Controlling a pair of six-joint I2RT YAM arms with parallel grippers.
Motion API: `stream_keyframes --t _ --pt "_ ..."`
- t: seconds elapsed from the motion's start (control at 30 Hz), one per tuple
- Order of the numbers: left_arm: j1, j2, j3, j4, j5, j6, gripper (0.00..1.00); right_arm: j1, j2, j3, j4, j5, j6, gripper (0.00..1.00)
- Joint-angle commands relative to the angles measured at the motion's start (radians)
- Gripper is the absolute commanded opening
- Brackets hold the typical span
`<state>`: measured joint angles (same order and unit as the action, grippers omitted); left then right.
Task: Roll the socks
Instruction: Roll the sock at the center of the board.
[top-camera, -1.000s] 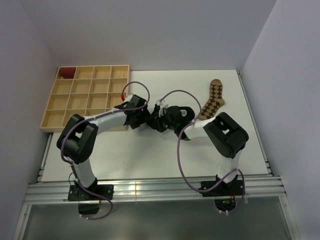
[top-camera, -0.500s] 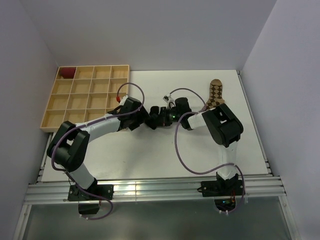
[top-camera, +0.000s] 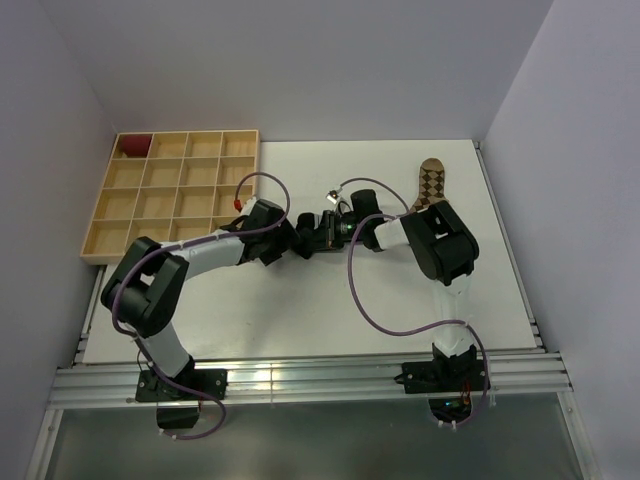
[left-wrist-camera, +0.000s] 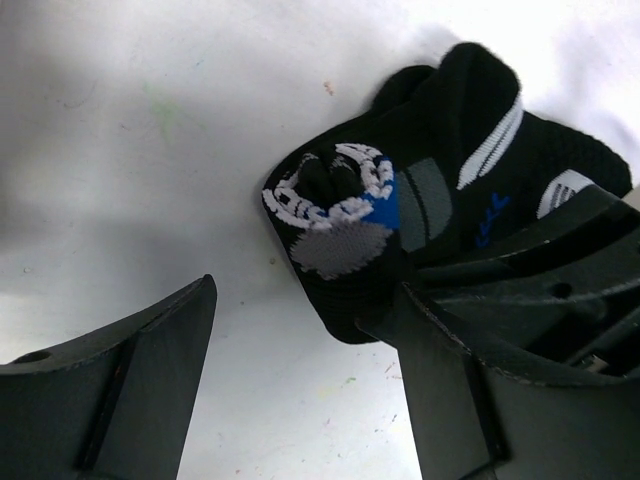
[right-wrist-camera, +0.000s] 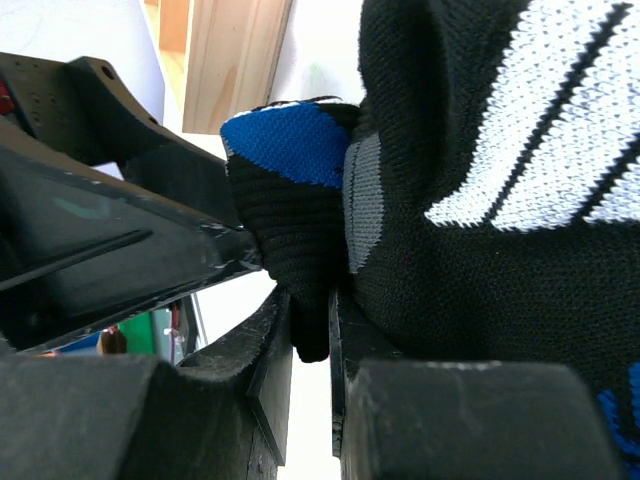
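A black sock (left-wrist-camera: 372, 215) with blue, white and grey marks is rolled into a bundle at the table's middle (top-camera: 310, 238). My left gripper (left-wrist-camera: 305, 300) is open. The roll's lower edge lies against its right finger (left-wrist-camera: 455, 390), and bare table shows between the jaws. My right gripper (right-wrist-camera: 312, 320) is shut on a fold of the black sock (right-wrist-camera: 480, 150) from the other side. In the top view the left gripper (top-camera: 296, 241) and the right gripper (top-camera: 323, 232) meet at the roll. A brown argyle sock (top-camera: 430, 185) lies flat at the far right, partly behind my right arm.
A wooden compartment tray (top-camera: 170, 195) stands at the far left, with a dark red item (top-camera: 133, 146) in its far-left corner cell. Its edge shows in the right wrist view (right-wrist-camera: 235, 60). White walls close in the table on three sides.
My right arm has swung its elbow away from me and to the left, covering more of the argyle sock. My left gripper has shifted slightly right. Both grippers stay at the roll.
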<state>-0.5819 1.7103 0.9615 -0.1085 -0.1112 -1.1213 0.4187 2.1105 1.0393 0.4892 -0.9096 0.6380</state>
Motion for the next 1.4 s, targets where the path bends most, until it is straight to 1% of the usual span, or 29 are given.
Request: stream_keyframes --t 0.0,0.13,0.27,0.37,0.47,0.77,0.87,0.9,0.97,1.0,1.07,1.17,1.2,1.27,1.3,1.33,1.37 --pt "0.004 0.017 0.0 0.043 -0.021 -0.041 0.76 0.002 0.042 0.01 -0.121 0.017 -0.004 0.0" --pt "0.016 0.022 0.0 0.053 -0.03 -0.081 0.74 0.002 0.048 0.016 -0.149 0.026 -0.012 0.0" --pt "0.027 0.02 -0.003 0.069 -0.044 -0.09 0.73 0.0 0.054 0.016 -0.153 0.023 -0.006 0.0" --pt "0.037 0.038 0.003 0.064 -0.033 -0.101 0.72 0.0 0.057 0.021 -0.161 0.021 -0.004 0.0" --pt "0.053 0.041 -0.02 0.099 -0.015 -0.124 0.71 -0.001 0.054 0.021 -0.164 0.021 -0.004 0.0" --pt "0.063 0.098 0.028 0.092 -0.018 -0.109 0.69 -0.001 0.057 0.022 -0.167 0.024 0.003 0.0" --pt "0.062 0.135 0.052 0.058 -0.03 -0.098 0.66 -0.001 0.049 0.019 -0.173 0.032 -0.003 0.0" --pt "0.062 0.141 0.054 0.055 -0.03 -0.097 0.62 -0.001 0.048 0.015 -0.172 0.035 -0.003 0.0" --pt "0.062 0.159 0.054 0.049 -0.027 -0.097 0.58 -0.001 0.037 0.01 -0.173 0.043 -0.008 0.0" --pt "0.06 0.164 0.054 0.046 -0.024 -0.097 0.54 -0.001 0.033 0.002 -0.179 0.058 -0.014 0.0" --pt "0.057 0.178 0.062 0.029 -0.03 -0.089 0.49 -0.001 0.008 -0.008 -0.181 0.078 -0.031 0.01" --pt "0.05 0.195 0.072 -0.005 -0.036 -0.071 0.4 -0.001 -0.042 -0.031 -0.181 0.124 -0.061 0.11" --pt "0.048 0.199 0.075 -0.02 -0.033 -0.068 0.36 0.002 -0.059 -0.045 -0.182 0.142 -0.07 0.22" --pt "0.045 0.209 0.079 -0.033 -0.028 -0.058 0.32 0.005 -0.121 -0.064 -0.179 0.204 -0.106 0.34" --pt "0.042 0.212 0.082 -0.054 -0.028 -0.055 0.3 0.006 -0.144 -0.083 -0.178 0.227 -0.124 0.45" --pt "0.042 0.21 0.08 -0.062 -0.03 -0.049 0.29 0.015 -0.171 -0.097 -0.176 0.3 -0.168 0.48" --pt "0.039 0.212 0.079 -0.068 -0.034 -0.045 0.29 0.023 -0.225 -0.113 -0.175 0.34 -0.193 0.52"
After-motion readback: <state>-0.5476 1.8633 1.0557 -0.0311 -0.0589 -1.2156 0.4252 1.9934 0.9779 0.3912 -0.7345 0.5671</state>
